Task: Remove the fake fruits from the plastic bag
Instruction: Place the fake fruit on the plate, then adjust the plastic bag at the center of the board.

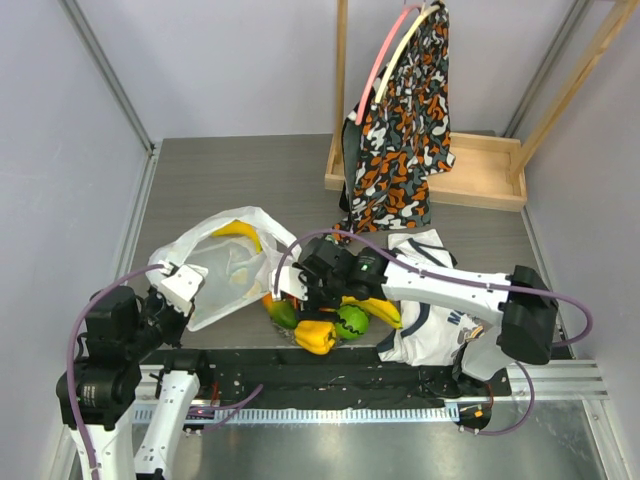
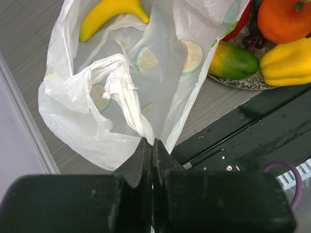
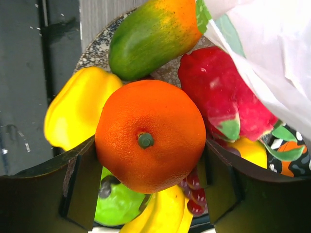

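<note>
Left end effector (image 2: 152, 148) is pinched tight on a twisted edge of the plastic bag (image 2: 97, 121), jaws fully together with the thin film caught between them. From the overhead view I see the bag lying crumpled on the left part of the worktop (image 1: 250, 170), and one banana (image 2: 109, 14) rests inside it at the far end. Just right of the bag sits a speckled dish (image 2: 243, 83) piled with the other fake fruits: a mango (image 2: 233, 60) on its near-left side, a yellow pepper (image 1: 315, 335) at the front and a green ball (image 1: 352, 322) beside that. Through the right wrist camera, a fold of the bag drapes over a red fruit (image 3: 218, 92). My right end effector (image 3: 150, 145) stands wide, its fingers (image 3: 80, 184) pressed against both sides of the orange (image 3: 150, 111) on top of the pile. Grapes (image 3: 192, 187) and more bananas (image 3: 165, 213) show beneath it.
</note>
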